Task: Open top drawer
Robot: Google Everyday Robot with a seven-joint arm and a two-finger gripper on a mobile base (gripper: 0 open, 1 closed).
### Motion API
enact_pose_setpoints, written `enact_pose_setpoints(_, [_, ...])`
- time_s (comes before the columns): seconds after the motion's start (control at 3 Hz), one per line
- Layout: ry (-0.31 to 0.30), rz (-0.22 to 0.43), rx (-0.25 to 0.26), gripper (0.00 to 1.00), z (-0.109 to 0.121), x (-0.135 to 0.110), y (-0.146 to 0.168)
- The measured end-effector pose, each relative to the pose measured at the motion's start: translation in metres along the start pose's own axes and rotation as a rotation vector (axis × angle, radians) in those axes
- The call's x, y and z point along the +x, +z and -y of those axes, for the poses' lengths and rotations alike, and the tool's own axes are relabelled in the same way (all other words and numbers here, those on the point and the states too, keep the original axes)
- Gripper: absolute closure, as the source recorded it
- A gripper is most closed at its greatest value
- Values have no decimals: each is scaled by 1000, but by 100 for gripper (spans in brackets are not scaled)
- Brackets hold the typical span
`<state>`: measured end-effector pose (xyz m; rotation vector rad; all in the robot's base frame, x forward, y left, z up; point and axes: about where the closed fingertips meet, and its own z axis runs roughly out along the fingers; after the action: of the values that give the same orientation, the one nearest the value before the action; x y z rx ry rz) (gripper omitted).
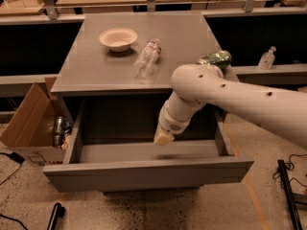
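- The gripper (164, 137) is seen at the end of the white arm (249, 104), pointed downward and hanging over the open cavity of the top drawer (148, 174).
- Whether the gripper is parted or closed cannot be made out. Only a pale, yellowish tip is shown, and nothing is seen held in it.
- The top drawer is found pulled well out of the grey cabinet. Its flat front face lies below and in front of the gripper, nearer the camera.
- The drawer's floor is spread directly beneath the gripper, and a faint shadow is cast on it under the tip. Contact between the two cannot be confirmed.
- The cabinet top (96, 75) is seen above and behind the gripper.
- A pale bowl (118, 37) is set upright on that top, well behind the gripper and to its left.
- A clear plastic bottle (147, 56) is laid on its side just beside the bowl, behind the gripper.
- A green can (216, 58) is glimpsed behind and to the right of the gripper, partly hidden by the arm's rounded joint.
- A cardboard box (26, 116) is stood open on the floor far to the gripper's left, against the cabinet, with cans (59, 126) inside it.
- A small pump bottle (267, 59) is placed on a ledge far to the right and behind.
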<state>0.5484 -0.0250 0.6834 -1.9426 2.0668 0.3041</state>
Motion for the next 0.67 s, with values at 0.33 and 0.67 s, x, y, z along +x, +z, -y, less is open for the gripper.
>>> enact_pose_setpoints(0.33, [-43, 15, -67, 100, -31, -7, 27])
enact_pose_setpoints(0.67, [-84, 30, -135, 100, -60, -12, 43])
